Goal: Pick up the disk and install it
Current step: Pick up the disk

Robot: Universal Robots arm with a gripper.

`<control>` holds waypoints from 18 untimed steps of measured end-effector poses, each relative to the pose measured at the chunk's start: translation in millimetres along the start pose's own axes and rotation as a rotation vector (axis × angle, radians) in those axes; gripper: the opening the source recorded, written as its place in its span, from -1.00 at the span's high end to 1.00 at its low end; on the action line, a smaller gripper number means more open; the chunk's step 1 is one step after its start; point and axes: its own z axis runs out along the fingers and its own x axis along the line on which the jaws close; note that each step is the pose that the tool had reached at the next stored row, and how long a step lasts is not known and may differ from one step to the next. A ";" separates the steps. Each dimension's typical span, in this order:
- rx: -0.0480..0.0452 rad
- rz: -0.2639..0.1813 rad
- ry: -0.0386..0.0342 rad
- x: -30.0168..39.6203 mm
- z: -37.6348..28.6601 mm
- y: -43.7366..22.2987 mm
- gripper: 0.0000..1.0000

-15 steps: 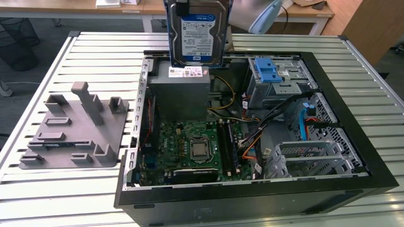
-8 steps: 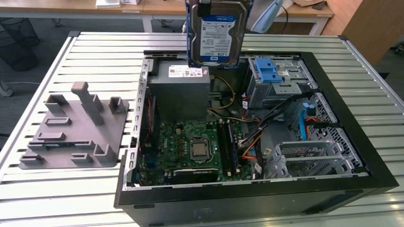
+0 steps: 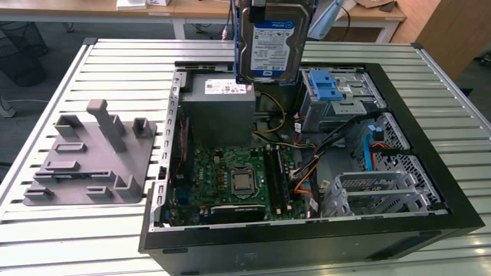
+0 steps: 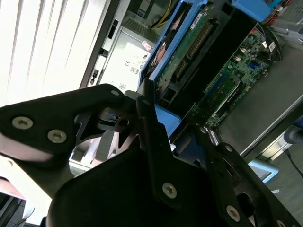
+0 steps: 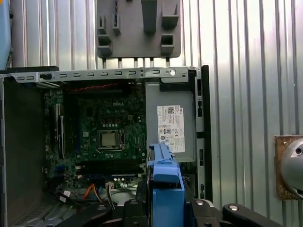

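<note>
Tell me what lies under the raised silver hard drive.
Under the blue-framed silver hard drive: open black computer case, grey power-supply box, green motherboard. It hides some of the case's rim.

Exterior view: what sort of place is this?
Probably a lab or workshop test bench: an open computer case sits on a slatted metal table, a grey fixture beside it, wooden desks behind, the disk held above.
</note>
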 end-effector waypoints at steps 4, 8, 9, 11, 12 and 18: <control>0.0000 0.002 0.0000 7.3 0.2 -0.9 0.27; 0.0000 0.004 -0.0001 14.5 0.3 -1.5 0.27; 0.0000 0.004 -0.0001 16.3 0.4 -1.6 0.27; 0.0000 0.006 0.0000 19.8 0.4 -1.9 0.27; 0.0000 0.006 0.0000 21.8 0.5 -2.1 0.27; 0.0000 0.011 -0.0001 32.7 0.8 -2.8 0.27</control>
